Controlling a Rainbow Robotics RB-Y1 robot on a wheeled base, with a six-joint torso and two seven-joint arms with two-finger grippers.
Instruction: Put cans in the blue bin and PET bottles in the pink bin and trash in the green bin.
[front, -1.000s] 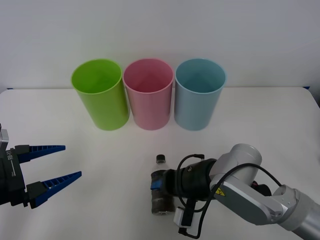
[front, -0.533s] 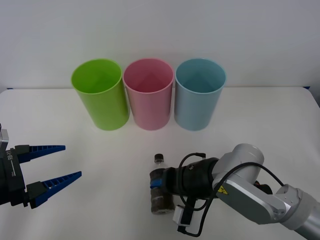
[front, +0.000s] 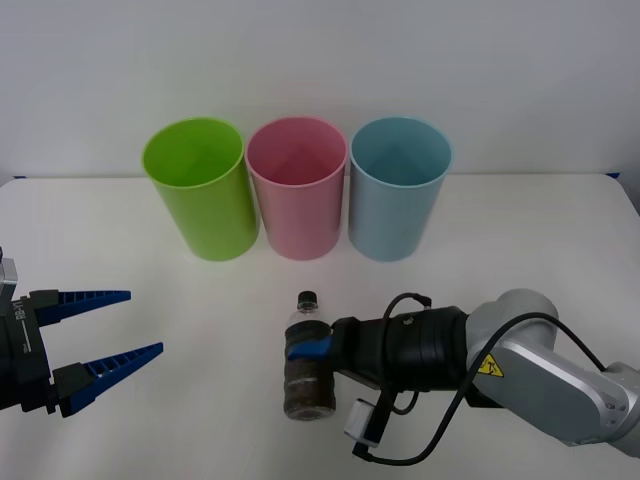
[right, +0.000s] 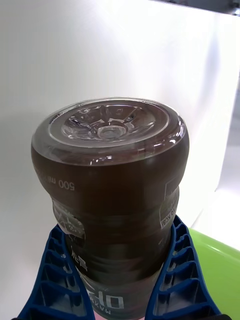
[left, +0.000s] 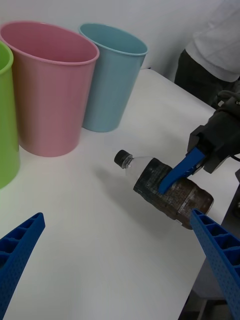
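The PET bottle (front: 308, 385), holding dark brown drink under a black cap, hangs tilted just above the table in front of the bins. My right gripper (front: 306, 350) is shut on its middle. In the right wrist view its base (right: 110, 150) faces the camera between the blue fingers (right: 55, 270). The left wrist view shows the bottle (left: 175, 192) too. Behind it stand the green bin (front: 200, 190), the pink bin (front: 297, 190) and the blue bin (front: 400, 190), all upright. My left gripper (front: 105, 325) rests open at the left edge. Cans and trash are out of view.
The white table (front: 200, 300) stretches bare between the bins and both arms. The three bins stand close together in a row at the back, near the wall. My right arm's grey body (front: 540, 375) and its cable lie across the front right.
My right gripper has moved left with the bottle, lifting it off the table and tilting it. The left arm has not moved.
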